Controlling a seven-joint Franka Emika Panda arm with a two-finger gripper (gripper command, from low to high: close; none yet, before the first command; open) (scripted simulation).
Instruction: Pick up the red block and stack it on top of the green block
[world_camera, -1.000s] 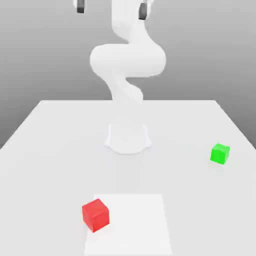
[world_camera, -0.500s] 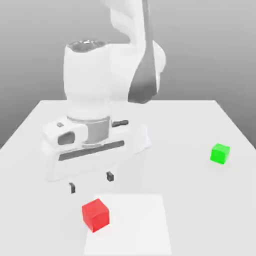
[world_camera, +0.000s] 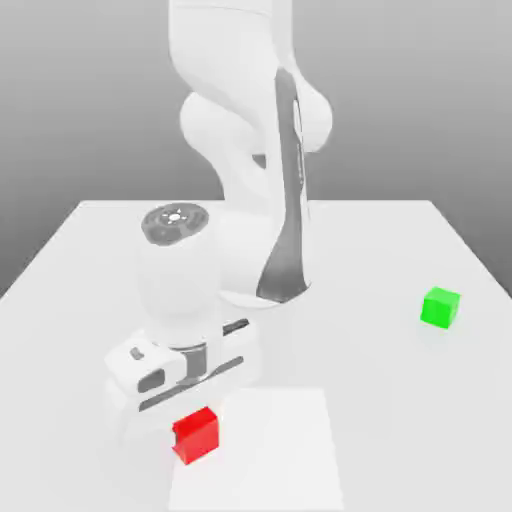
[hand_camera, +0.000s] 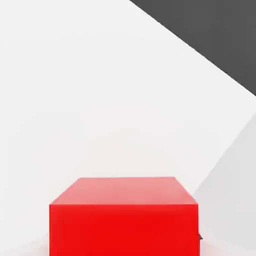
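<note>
Fingers clamped shut on the red block, right down at worktop level, mostly tucked under the white hand body. Sitting near the front edge of the worktop, toward the exterior view's left, half over the corner of a slightly brighter square patch on the surface. Looks big and square-on in the hand view, top face and one side face showing, with a dark sliver of finger pad peeking out at its side. Just above it, the hand pointing straight down, grey slots on its casing, round wrist cap on top. Behind that, the rest of the white arm folded up tall, dark stripe running down one link, base planted mid-worktop. Way off at the exterior view's right, well apart from everything, the green block, resting flat on the worktop by itself, nothing touching it. Plain grey backdrop behind the far edge.
</note>
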